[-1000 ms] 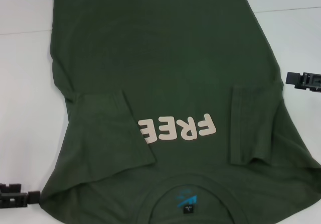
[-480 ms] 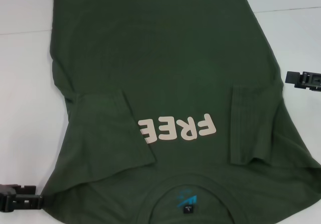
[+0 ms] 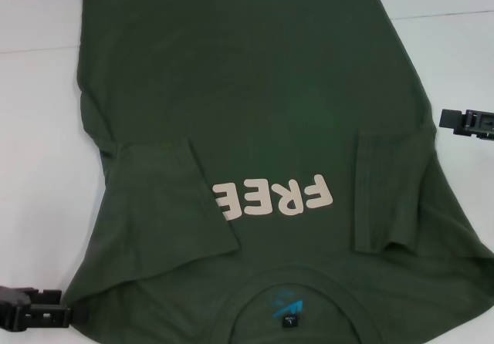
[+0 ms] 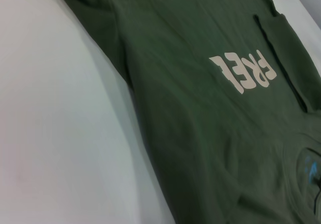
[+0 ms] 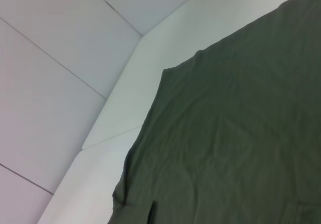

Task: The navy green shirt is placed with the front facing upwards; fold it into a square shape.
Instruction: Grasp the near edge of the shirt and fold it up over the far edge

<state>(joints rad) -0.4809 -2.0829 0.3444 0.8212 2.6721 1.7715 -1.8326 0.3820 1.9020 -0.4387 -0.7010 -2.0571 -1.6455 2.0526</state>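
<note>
The navy green shirt point(image 3: 255, 128) is spread front-up on the white table point(image 3: 38, 128), both sleeves already folded inward. The left gripper point(image 3: 54, 313) is parked at its near shoulder corner, probably for a pinch; the right gripper point(image 3: 449, 119) sits beside the opposite edge. Jaw states can't be told.

A dark olive-green shirt point(image 4: 190, 108) lies spread flat on a white tabletop point(image 4: 55, 133), filling most of the picture, while the bare tabletop takes up the rest beside the shirt's long side edge. Cream block letters point(image 4: 244, 72) reading "FREE" are printed on the chest and appear upside down from this angle, and just past them a sleeve point(image 4: 286, 58) is folded inward so it lies on top of the shirt's body. At the edge of the picture, part of the curved neck opening point(image 4: 308, 171) shows, with a blue mark inside it.
</note>
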